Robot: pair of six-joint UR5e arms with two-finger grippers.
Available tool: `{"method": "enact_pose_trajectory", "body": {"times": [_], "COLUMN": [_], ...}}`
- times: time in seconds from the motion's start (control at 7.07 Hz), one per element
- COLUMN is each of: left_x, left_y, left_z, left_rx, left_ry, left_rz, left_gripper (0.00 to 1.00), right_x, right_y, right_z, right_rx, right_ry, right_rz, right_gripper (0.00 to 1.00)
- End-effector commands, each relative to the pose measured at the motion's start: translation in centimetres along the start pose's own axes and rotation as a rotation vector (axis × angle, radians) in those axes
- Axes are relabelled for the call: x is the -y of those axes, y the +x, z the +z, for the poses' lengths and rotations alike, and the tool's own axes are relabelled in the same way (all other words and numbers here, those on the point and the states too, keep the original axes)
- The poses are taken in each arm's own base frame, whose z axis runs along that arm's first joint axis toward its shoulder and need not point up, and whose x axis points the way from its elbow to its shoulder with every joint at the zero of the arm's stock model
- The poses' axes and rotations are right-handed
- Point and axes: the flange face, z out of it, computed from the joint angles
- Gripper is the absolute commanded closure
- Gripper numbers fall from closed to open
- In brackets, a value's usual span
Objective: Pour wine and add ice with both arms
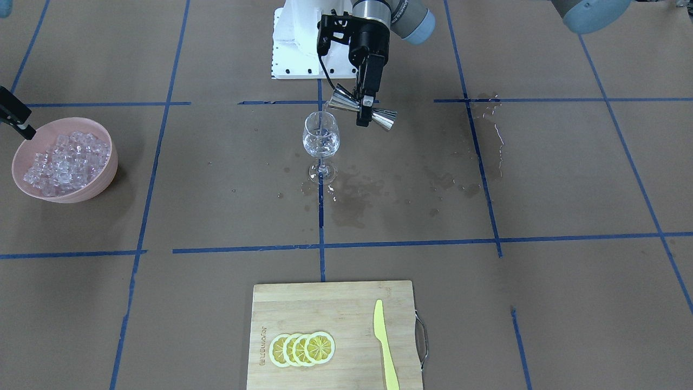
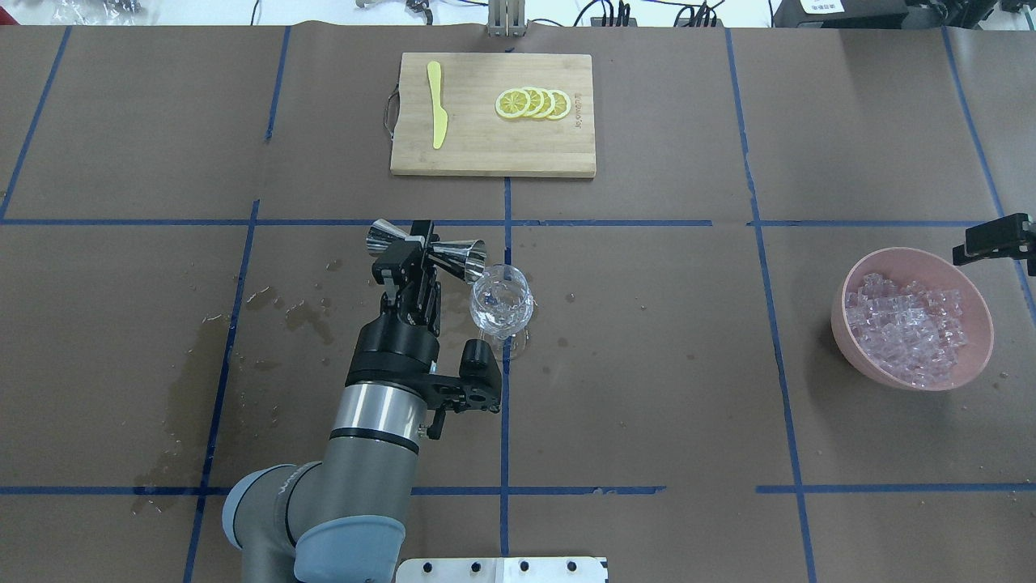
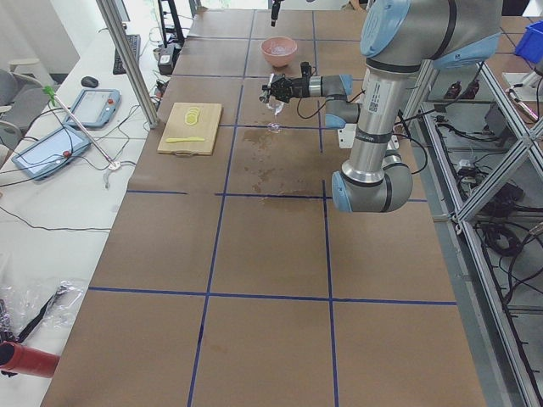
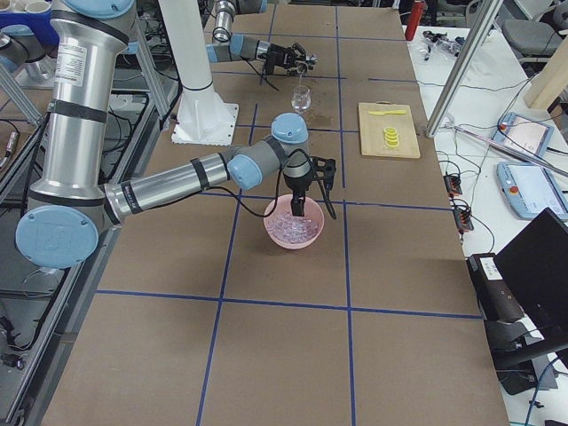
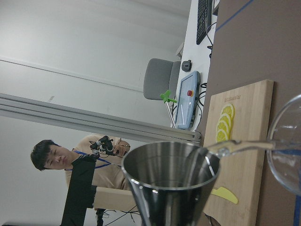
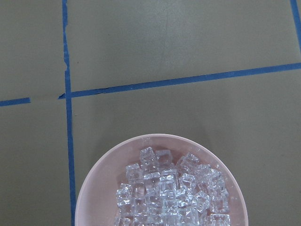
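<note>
The right gripper [image 2: 971, 247] is cut off by the frame edge at the right; its jaws are open. Wrist views crop the bowl [image 6: 99, 176], the jigger's [image 5: 169, 179] lower cone and the glass [image 5: 288, 167].

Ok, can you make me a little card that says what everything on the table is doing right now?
left gripper: shut on the jigger, tipped sideways over the wine glass
wine: running in a thin stream into the glass
right gripper: by the rim of the pink bowl; open
ice: heaped in the pink bowl
cutting board: holds lemon slices and a yellow knife
</note>
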Motion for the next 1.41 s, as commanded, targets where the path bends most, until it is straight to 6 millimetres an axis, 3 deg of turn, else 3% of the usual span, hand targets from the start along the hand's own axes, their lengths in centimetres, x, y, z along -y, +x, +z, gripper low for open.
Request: {"method": "enact_pose_trajectory", "body": {"times": [0.0,0.85,1.13,1.27], "left_x": [0.6,0.7,0.4,0.1], "left_y": [-0.8,-0.9,-1.4,-1.7], "left_z": [0.0,-0.1,-0.3,-0.4], "left_rx": [0.029,0.035,0.044,0.046], "left_ry": [-0.019,-0.019,-0.001,0.013], "left_rz": [0.105,0.120,-0.075,-0.258], "left_gripper": [1.00,1.00,1.00,1.00], "right_x": [0.0,0.1,0.1,0.2], "right_y": [0.1,0.0,-0.1,-0.2], "right_z": [0.1,0.1,0.0,0.0], "right_rx": [-0.002,-0.001,0.001,0.002], "right_ry": [-0.002,-0.001,0.001,0.002], "right_rz": [0.002,0.001,-0.001,0.000], "right_gripper": [0.00,0.00,0.00,0.00]}}
